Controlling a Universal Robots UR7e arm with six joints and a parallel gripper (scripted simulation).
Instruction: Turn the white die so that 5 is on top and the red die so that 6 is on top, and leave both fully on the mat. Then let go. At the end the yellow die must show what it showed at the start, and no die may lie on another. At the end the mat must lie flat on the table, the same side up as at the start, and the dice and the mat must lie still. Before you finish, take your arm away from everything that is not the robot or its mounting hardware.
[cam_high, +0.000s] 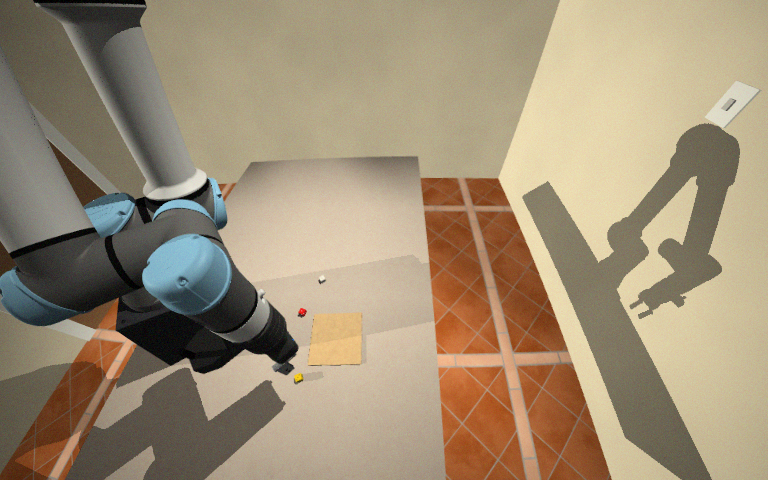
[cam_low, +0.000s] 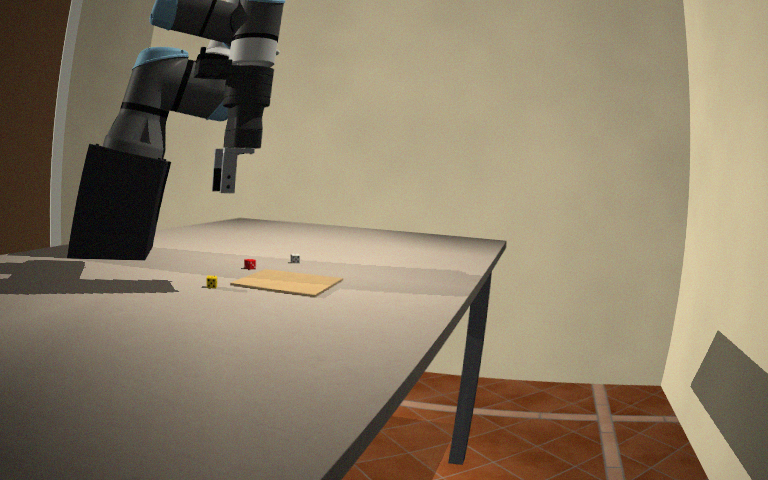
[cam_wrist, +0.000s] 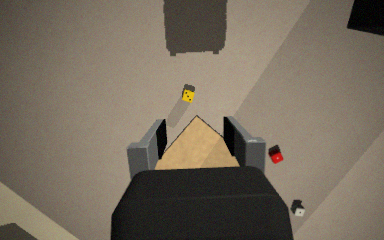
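The tan mat (cam_high: 335, 338) lies flat on the grey table; it also shows in the side view (cam_low: 286, 281) and between my fingers in the wrist view (cam_wrist: 196, 146). The white die (cam_high: 321, 279) (cam_low: 294, 258) (cam_wrist: 298, 209), the red die (cam_high: 302, 311) (cam_low: 249, 263) (cam_wrist: 275, 155) and the yellow die (cam_high: 297, 378) (cam_low: 211, 281) (cam_wrist: 188, 95) all rest on the table, off the mat. My gripper (cam_low: 224, 169) (cam_wrist: 194, 129) (cam_high: 284, 366) is open and empty, hanging high above the table near the mat's corner.
The black robot base (cam_low: 116, 203) stands at the table's back left. The table's right edge (cam_low: 430, 350) drops to a tiled floor. The arm casts dark shadows on the table (cam_low: 79, 280).
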